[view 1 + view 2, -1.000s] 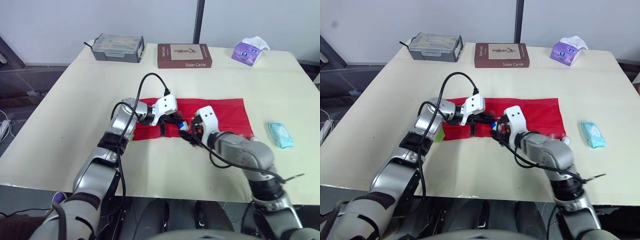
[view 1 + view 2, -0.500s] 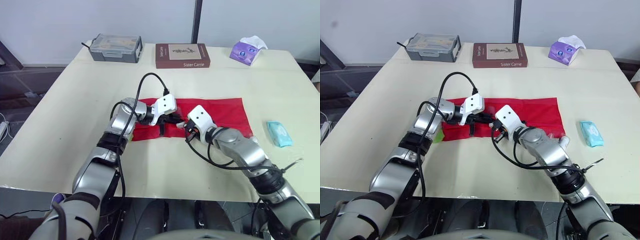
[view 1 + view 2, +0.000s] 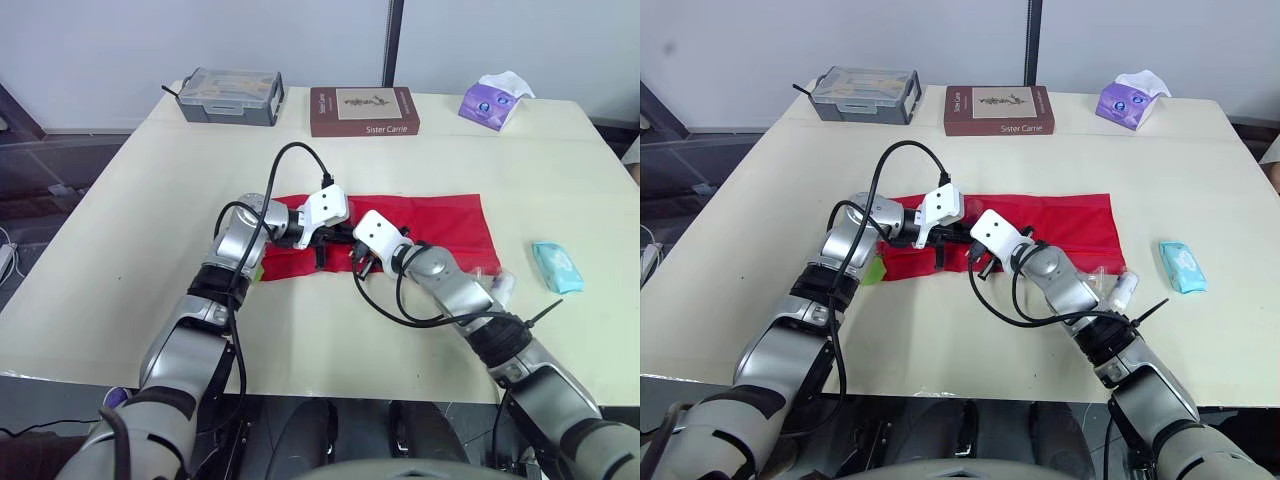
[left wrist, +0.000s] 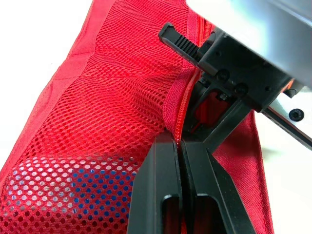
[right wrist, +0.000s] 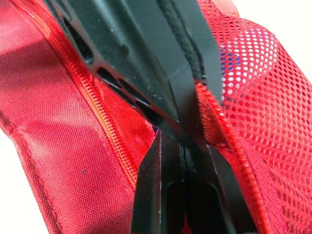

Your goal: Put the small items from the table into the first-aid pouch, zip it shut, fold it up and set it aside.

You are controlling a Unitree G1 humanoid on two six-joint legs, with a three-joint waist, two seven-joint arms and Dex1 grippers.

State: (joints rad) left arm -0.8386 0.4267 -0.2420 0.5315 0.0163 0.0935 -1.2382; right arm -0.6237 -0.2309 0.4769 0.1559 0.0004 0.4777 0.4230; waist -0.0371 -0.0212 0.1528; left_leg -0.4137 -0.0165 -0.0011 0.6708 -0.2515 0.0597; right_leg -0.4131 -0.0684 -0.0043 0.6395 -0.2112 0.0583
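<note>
Your cream tabletop (image 3: 150, 200) fills the foreground, and both arms meet over the red fabric first-aid pouch (image 3: 440, 215), which lies flat and unfolded at the middle of the table.

Since a second ago your right gripper (image 3: 358, 262) has slid along the pouch's near edge toward your left gripper (image 3: 322, 252); the two are now just beside each other. The left gripper has stayed where it was. The right forearm now stretches out lower, and a clear plastic-wrapped item (image 3: 495, 285) shows beside it, at the pouch's right near corner.

In the left wrist view the left gripper's fingers (image 4: 163, 161) are pressed together on the zipper seam at the edge of the mesh pocket (image 4: 97, 122). A blue item (image 4: 92, 180) lies inside that mesh. In the right wrist view the right gripper's fingers (image 5: 151, 170) are drawn together at the zipper line, under the left gripper.

A small green scrap (image 3: 872, 272) peeks out at the pouch's left end. To the right, well apart from the pouch, lies one teal soft packet (image 3: 558, 268).

Along the far edge you have three things: one grey plastic box with a clear lid (image 3: 229, 96), one brown book (image 3: 363, 110) and one purple tissue pack (image 3: 495, 100). Behind them stand a pale wall and one dark upright pole (image 3: 393, 43).
</note>
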